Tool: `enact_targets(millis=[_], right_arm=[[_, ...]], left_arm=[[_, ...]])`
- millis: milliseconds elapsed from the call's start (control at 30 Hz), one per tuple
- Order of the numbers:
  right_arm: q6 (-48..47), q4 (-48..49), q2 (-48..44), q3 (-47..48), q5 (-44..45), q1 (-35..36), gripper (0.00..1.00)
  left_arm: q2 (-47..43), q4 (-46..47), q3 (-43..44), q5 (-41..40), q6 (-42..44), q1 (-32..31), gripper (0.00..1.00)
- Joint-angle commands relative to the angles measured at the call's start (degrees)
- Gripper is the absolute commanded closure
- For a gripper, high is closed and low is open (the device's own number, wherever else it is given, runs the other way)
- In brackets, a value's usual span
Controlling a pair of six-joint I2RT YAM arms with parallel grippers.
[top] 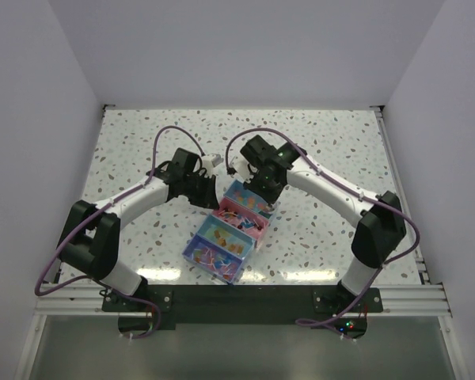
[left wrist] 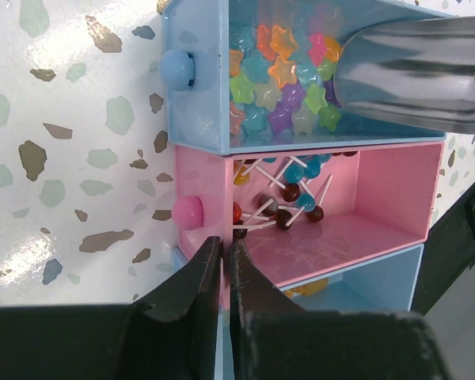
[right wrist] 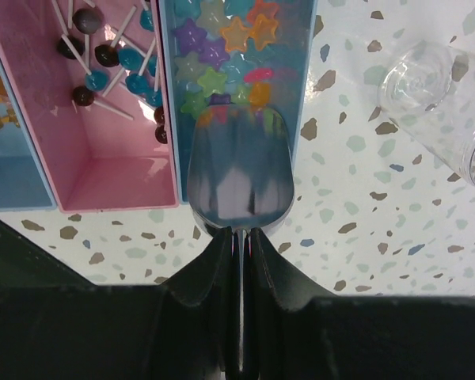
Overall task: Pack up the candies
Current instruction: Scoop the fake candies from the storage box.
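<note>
Star-shaped candies (left wrist: 273, 87) (right wrist: 222, 47) in mixed colours fill the far end of a blue tray (left wrist: 194, 111). Beside it, a pink tray (left wrist: 364, 198) (right wrist: 103, 158) holds small lollipops (left wrist: 289, 194) (right wrist: 111, 59). My left gripper (left wrist: 224, 244) (top: 208, 194) is shut on the pink tray's front wall, just below its round pink knob (left wrist: 188, 212). My right gripper (right wrist: 241, 233) (top: 263, 194) is shut on the handle of a metal scoop (right wrist: 237, 170) (left wrist: 419, 75). The scoop's bowl lies in the blue tray, its lip against the star candies.
The trays sit in a stepped row (top: 191, 247) running toward the near edge, and the nearer ones hold orange sweets and lollipops. A clear plastic jar (right wrist: 443, 103) stands upright on the speckled table, right of the blue tray.
</note>
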Motion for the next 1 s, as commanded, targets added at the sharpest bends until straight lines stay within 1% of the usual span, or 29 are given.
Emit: enact_targets(millis=[0, 233, 367, 500, 667, 833, 967], right_arm=[[1.2, 11.4, 3.4, -7.0, -2.1, -0.1, 1.00], [0.8, 18.4, 2.7, -12.1, -3.5, -0.3, 1.00], [0.9, 21.6, 3.1, -12.7, -3.6, -0.3, 1.00], [1.4, 26.2, 3.7, -14.1, -5.2, -0.4, 1.00], [1.5, 29.5, 4.5, -16.8, -7.4, -0.2, 1.00], [0.6, 33.6, 4.4, -20.8, -10.1, -0.6, 1.00], [-0.9, 36.9, 4.9, -22.8, -11.6, -1.5, 1.00]], left_arm=[[-0.8, 1.5, -0.8, -1.0, -0.4, -0.1, 1.00], [-0.6, 1.2, -0.3, -0.3, -0.4, -0.1, 1.00], [-0.3, 1.2, -0.2, 0.0, -0.7, -0.1, 1.00], [0.0, 2.1, 0.1, 0.3, -0.8, -0.1, 1.00], [0.4, 2.9, -0.2, 1.2, -0.4, -0.1, 1.00], [0.1, 3.4, -0.6, 0.7, 2.8, -0.1, 1.00], [-0.5, 3.0, 0.1, 0.7, 7.2, -0.1, 1.00]])
